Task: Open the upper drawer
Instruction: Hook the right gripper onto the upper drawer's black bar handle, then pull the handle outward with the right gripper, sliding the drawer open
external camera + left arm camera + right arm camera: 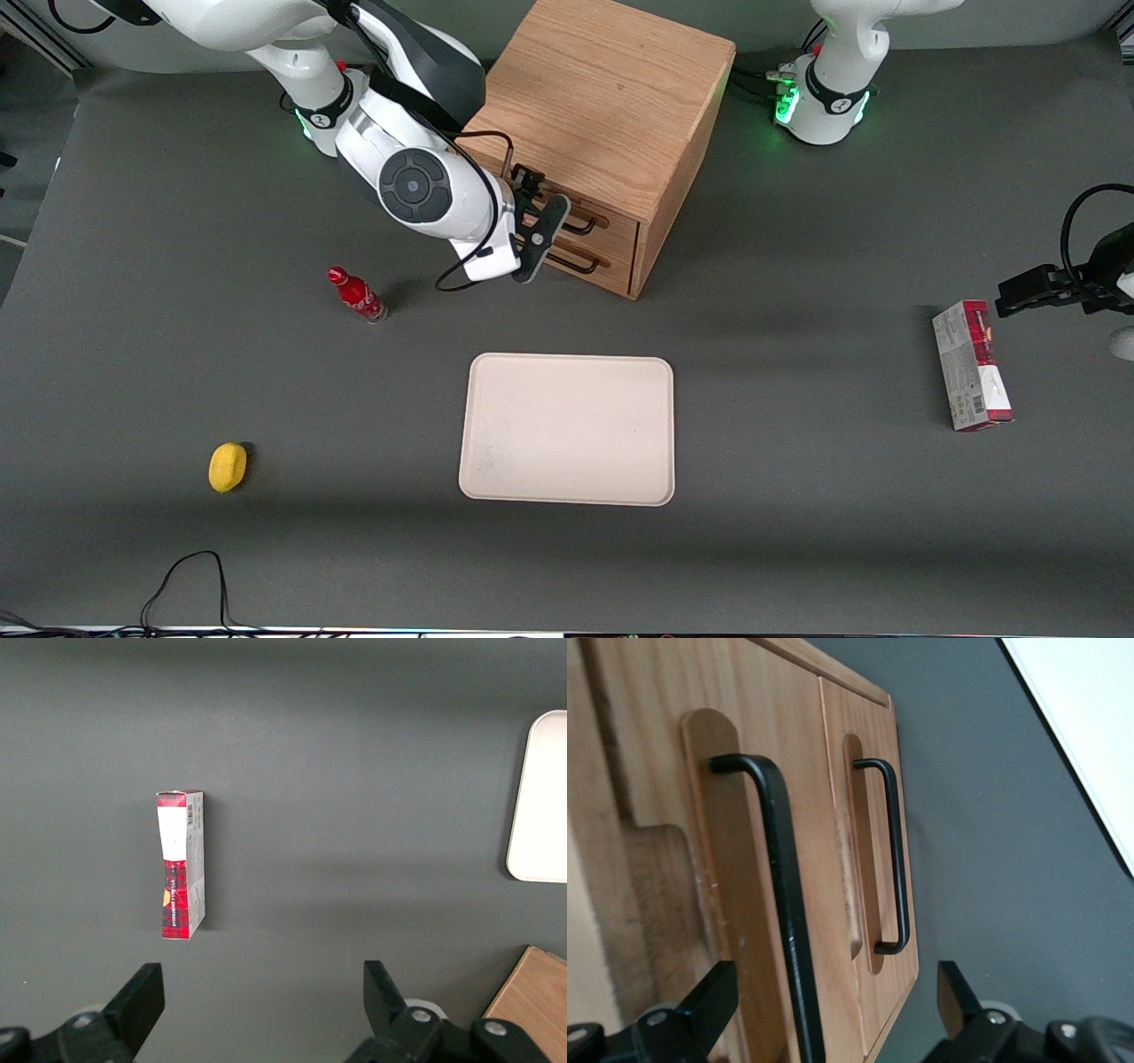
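- I have the right arm's gripper (540, 226) in the upper middle of the front frame, right in front of the cube-shaped light oak cabinet (611, 106). Its fingers (709, 1001) are spread wide and hold nothing.
- The upper drawer (623, 223), light oak and topmost of the two, looks fully shut. In the wrist view its long black wire handle (780, 904) runs between the open fingers.
- Wrong drawer: the identical lower drawer (613, 268) and its matching black handle (890, 859) sit just beneath. A small drop before I close would catch that one instead.
- Weak grip: the wire is thin and smooth. If the fingers close off-centre on it, I judge they could slide along it or slip off once I pull.
- Skewed pull: the cabinet sits at an angle on the grey desk (797, 496). Pulling out of line with the drawer could jam it.
- Cabinet dragging: nothing visibly anchors it, so a stiff drawer may bring the whole cabinet along.
- Retreat path: the small red bottle (357, 295) stands near the arm, nearer the front camera. A wide swing could topple it.
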{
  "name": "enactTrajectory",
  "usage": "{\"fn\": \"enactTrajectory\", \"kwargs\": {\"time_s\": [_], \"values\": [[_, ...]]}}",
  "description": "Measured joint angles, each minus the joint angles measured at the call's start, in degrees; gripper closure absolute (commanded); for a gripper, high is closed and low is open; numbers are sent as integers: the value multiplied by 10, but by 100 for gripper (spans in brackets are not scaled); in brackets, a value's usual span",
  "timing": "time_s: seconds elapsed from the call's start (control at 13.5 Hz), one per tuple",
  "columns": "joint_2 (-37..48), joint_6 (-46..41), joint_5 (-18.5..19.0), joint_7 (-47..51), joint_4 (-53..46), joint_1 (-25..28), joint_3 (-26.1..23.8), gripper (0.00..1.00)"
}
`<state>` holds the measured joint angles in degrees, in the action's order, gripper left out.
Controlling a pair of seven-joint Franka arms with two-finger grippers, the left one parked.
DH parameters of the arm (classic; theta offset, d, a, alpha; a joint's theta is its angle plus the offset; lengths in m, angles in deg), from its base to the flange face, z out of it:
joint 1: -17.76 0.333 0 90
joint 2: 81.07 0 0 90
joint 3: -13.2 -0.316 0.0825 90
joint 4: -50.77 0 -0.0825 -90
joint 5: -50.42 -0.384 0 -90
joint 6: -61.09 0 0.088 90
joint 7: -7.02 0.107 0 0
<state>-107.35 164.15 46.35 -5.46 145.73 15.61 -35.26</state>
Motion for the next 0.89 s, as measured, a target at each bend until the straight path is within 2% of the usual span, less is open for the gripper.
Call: {"fn": "enactTrajectory", "kwargs": {"time_s": [0.37,0.67,0.89], "values": [[-4,39,37,-5,27,1,0,0],[-8,45,49,-23,26,1,0,0],[-8,50,84,-39,15,-2,10,0]]}}
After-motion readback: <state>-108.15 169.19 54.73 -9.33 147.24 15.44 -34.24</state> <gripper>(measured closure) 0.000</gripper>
